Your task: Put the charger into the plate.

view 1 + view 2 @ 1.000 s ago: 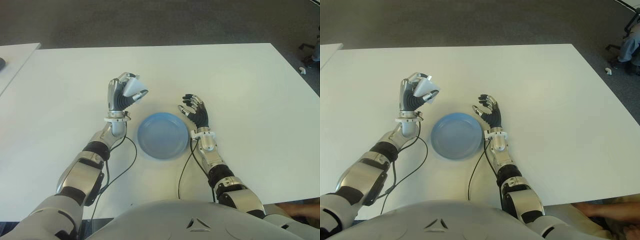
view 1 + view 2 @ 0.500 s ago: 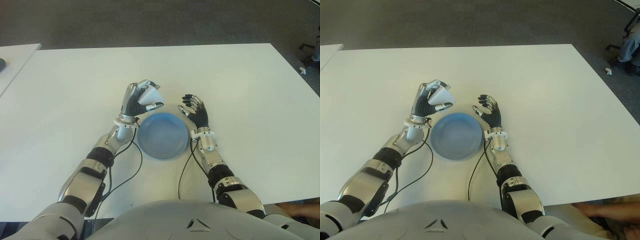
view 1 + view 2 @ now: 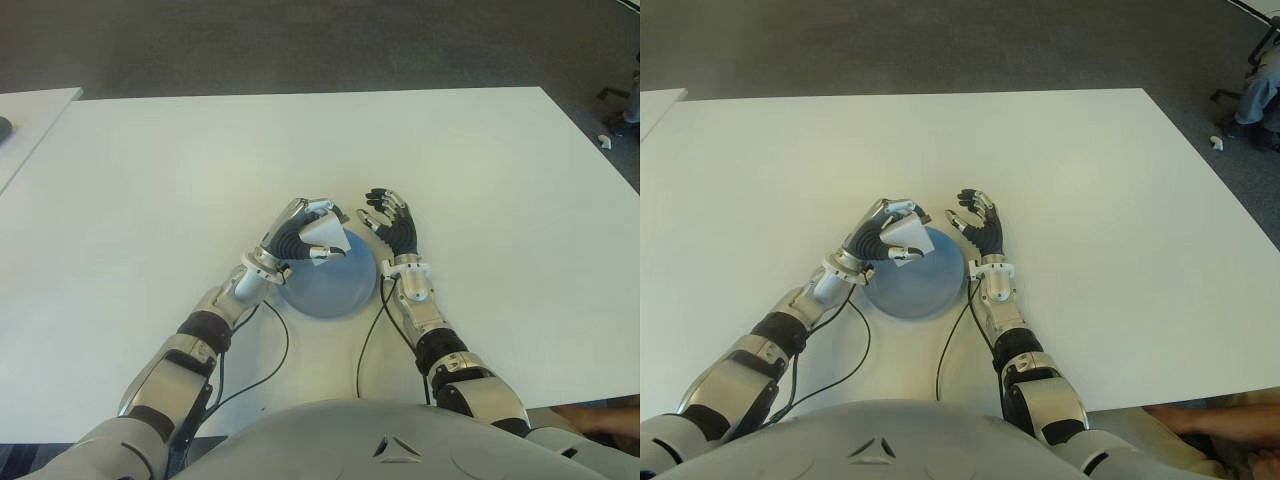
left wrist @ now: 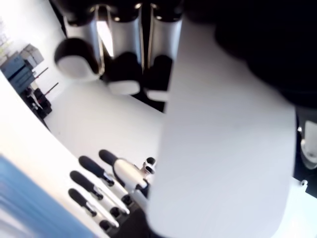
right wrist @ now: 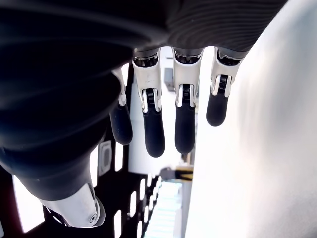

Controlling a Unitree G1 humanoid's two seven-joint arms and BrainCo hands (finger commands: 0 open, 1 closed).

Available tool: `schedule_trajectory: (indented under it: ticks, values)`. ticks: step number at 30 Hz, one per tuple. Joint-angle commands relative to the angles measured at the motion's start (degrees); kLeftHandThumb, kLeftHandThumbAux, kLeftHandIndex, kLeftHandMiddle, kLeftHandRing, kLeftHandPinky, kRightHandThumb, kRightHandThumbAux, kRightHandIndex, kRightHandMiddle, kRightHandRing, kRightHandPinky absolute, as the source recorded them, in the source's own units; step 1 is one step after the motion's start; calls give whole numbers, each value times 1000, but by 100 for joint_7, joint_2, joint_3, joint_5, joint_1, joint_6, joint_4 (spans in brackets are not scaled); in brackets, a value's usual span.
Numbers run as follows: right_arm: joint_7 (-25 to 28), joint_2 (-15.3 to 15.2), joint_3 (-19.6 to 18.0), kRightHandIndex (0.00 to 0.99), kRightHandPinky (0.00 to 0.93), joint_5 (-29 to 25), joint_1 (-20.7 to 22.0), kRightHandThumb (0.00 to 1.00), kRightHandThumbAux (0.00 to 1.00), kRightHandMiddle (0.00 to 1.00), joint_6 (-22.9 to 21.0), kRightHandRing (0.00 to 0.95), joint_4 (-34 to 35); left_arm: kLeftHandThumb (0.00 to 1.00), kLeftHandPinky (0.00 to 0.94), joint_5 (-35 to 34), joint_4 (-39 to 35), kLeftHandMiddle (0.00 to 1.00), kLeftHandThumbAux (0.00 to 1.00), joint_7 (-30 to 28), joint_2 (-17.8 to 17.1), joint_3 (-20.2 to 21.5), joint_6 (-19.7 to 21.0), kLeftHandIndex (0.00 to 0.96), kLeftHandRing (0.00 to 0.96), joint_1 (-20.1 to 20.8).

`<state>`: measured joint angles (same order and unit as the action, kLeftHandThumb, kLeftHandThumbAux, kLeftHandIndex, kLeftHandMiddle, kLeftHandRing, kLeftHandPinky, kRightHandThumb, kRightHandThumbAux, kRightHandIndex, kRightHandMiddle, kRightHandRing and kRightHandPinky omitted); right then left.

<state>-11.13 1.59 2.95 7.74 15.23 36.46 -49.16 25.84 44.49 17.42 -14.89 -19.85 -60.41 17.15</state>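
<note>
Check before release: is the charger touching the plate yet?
Cannot tell. In the eye views the left hand holds the charger over the plate, but neither shows contact or a gap.

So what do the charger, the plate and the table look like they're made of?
Charger, gripped in the left hand over the plate: probably hard white plastic, with flat smooth faces and crisp edges. Plate: light blue with an even matte look, plastic or glazed ceramic, can't tell which. Table: smooth matte white top, likely laminate.
</note>
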Motion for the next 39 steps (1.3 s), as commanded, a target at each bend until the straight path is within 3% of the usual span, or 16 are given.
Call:
schedule_trajectory:
  ticks: [1,4,7,10,16,26,39]
  values:
    - [-18,23,-20,277,228,15,-667,0,776,335,-353,294,-617,440,768,358,-323,818,465,-92,-130,12,25,651,784,-23]
    - [-29,20,-15,276,229,22,-665,0,775,335,-347,293,-622,362,399,623,-539,466,409,-68,-245,32,150,433,411,-95]
    - [-60,4,-11,279,237,44,-636,0,779,340,-335,298,-683,319,191,707,-813,265,378,-267,-489,62,227,263,216,-242]
    - [-67,-11,-7,282,227,57,-602,0,782,349,-300,308,-780,282,62,693,-1089,109,343,-574,-680,56,398,114,77,-316]
    - [27,-18,-29,277,226,0,-578,0,775,357,-235,316,-871,246,6,418,-1394,11,299,-972,-789,128,579,12,8,-380]
    - [1,-28,-14,275,233,45,-602,0,764,365,-113,322,-923,222,0,180,-1478,0,270,-1135,-773,213,601,0,0,-419]
    - [-31,-64,17,286,169,70,-612,0,785,369,-123,306,-928,218,0,188,-1409,0,261,-1012,-689,334,524,0,0,-434]
